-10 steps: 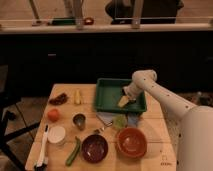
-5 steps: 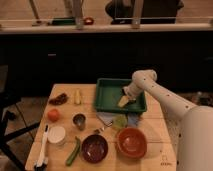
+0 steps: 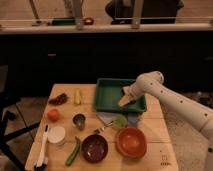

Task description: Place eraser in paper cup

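The light wooden worktop [image 3: 150,150] carries a green rectangular tray [image 3: 107,95] near its far right corner. There the white arm's gripper [image 3: 126,99] dips inside, probably reaching for the small tan eraser, which I cannot make out. The white paper cup [image 3: 56,135] waits near the left edge.

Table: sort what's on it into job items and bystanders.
Job: white paper cup at front left; the hand over the green tray. Eraser not discernible.

Bystanders: orange bowl, dark bowl, metal cup, tomato, green pepper, brush.
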`<action>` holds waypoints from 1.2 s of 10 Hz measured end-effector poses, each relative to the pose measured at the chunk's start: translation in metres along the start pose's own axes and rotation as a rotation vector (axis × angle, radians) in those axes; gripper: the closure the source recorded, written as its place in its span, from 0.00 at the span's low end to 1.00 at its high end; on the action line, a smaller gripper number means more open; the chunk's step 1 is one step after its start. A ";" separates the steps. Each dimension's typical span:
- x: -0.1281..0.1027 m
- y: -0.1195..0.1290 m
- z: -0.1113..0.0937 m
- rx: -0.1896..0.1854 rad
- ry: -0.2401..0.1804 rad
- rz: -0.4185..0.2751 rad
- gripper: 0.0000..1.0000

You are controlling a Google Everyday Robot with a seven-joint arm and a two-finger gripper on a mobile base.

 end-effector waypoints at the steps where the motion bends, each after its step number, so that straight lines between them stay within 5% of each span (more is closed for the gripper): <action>1: -0.007 0.000 -0.017 0.019 -0.022 -0.003 0.20; 5: -0.016 -0.005 -0.019 0.039 -0.043 0.014 0.20; 9: -0.006 -0.040 0.033 0.048 -0.031 0.103 0.20; 12: 0.003 -0.057 0.048 0.045 -0.013 0.156 0.20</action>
